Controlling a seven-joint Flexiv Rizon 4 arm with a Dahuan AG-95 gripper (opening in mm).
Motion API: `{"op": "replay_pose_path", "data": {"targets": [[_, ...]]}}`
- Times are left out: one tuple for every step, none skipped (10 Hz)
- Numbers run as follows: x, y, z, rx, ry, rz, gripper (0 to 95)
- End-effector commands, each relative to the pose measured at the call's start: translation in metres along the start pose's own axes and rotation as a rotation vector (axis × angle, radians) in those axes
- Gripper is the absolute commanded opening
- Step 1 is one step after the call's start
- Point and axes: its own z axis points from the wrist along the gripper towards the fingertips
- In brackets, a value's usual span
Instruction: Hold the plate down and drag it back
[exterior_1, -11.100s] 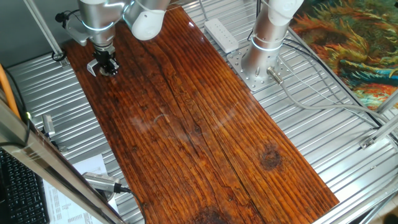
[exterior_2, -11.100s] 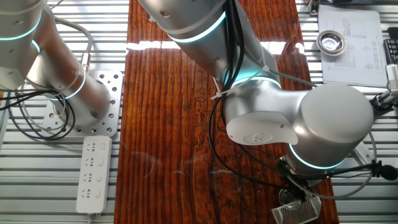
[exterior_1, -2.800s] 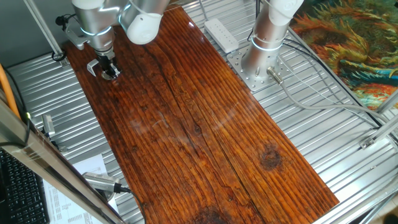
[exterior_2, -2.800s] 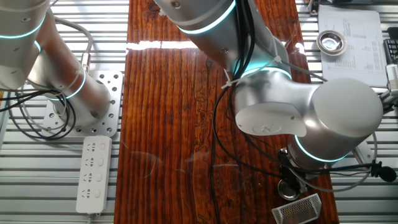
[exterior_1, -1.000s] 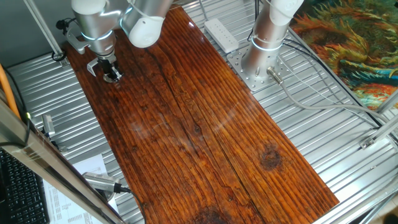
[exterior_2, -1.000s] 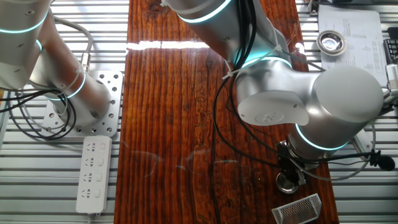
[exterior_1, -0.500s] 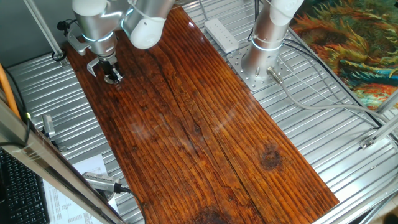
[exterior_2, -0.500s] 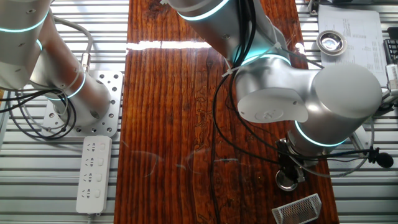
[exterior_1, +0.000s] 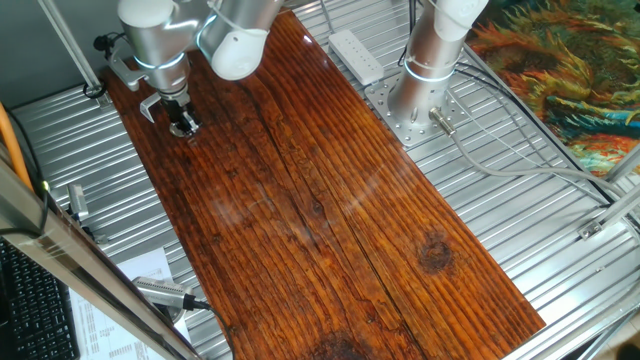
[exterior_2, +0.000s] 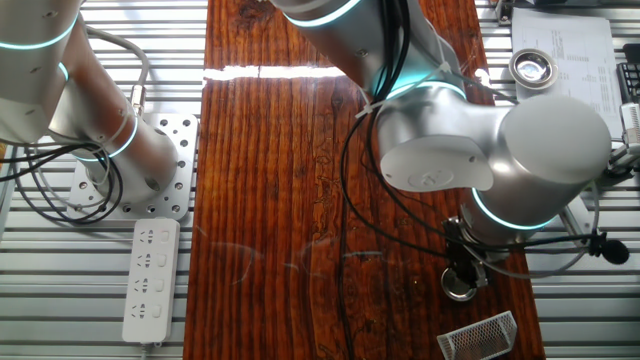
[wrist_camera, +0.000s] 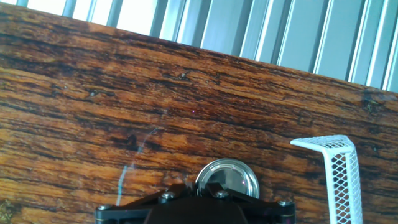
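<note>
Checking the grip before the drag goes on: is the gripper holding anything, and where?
Nothing is clamped: the gripper presses its tip down on the near edge of the small round silvery metal plate on the wooden board.

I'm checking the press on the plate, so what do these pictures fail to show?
- Hand view: the plate's near edge, hidden under the gripper.
- Hand view: the white mesh piece, cut by the bottom edge.
- Both fixed views: fingertip contact, too small.

Plate (wrist_camera: 227, 178) under claw (wrist_camera: 205, 198), beside bracket (wrist_camera: 339, 174)
</note>
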Motion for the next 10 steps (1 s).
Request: {"op": "replay_pose_path", "data": {"targets": [[0.0004,0.0009,-0.0009,0.000,0.001,0.000,0.0],[0.0004,0.0016,-0.0009,0.000,0.001,0.001,0.0],[0.0004,0.0017,-0.0009,0.001,0.002,0.003,0.0],[0.0004,0.0017,-0.0009,0.006,0.004,0.003,0.0],[0.0004,0.0017,-0.0009,0.006,0.004,0.001,0.0],[0.0004,0.0017,-0.0009,0.003,0.004,-0.015,0.0],[0.0004,0.0017,-0.0009,-0.001,0.007,-0.031,0.0],[0.0004,0.0017,-0.0009,-0.006,0.010,-0.036,0.0],[0.0004,0.0017,-0.0009,-0.006,0.011,-0.044,0.0],[0.0004,0.0017,-0.0009,-0.008,0.007,-0.054,0.0]]}}
